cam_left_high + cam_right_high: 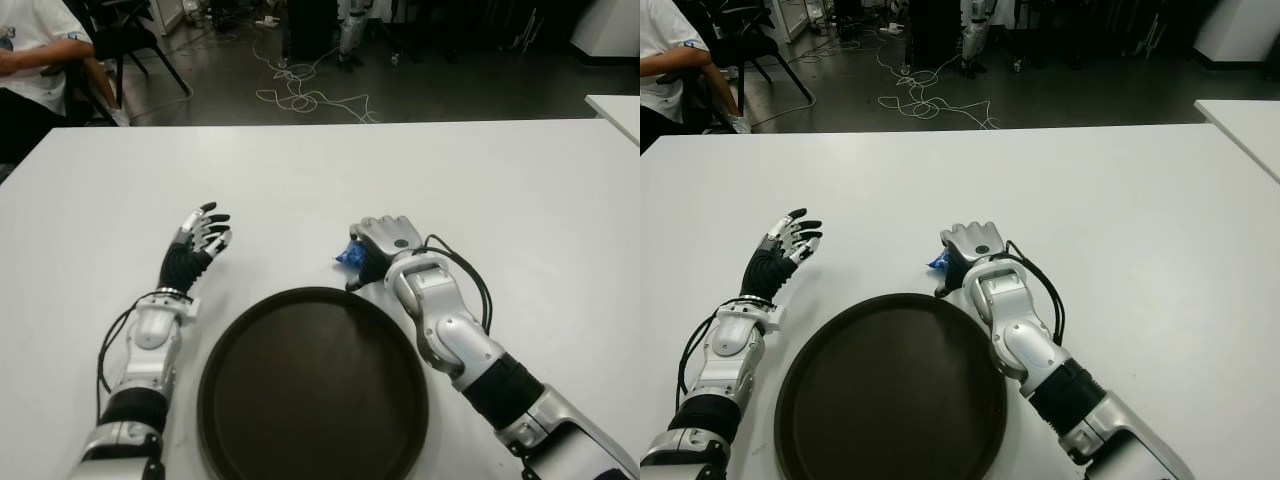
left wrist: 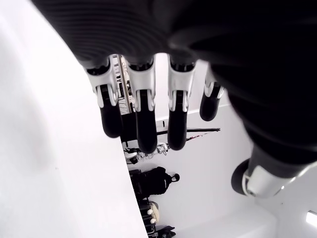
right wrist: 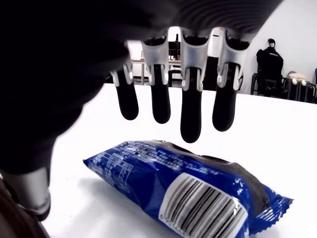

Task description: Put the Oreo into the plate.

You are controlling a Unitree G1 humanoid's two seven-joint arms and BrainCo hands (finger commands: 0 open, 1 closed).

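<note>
Just beyond the dark plate, blue Oreo pack flat on the white table, under my right hand, fingers spread, touching nothing, my left hand open, left of the plate.

Robotics lab or workshop: white table on dark floor, loose cables trailing, another robot's legs standing behind, seated person at left
</note>
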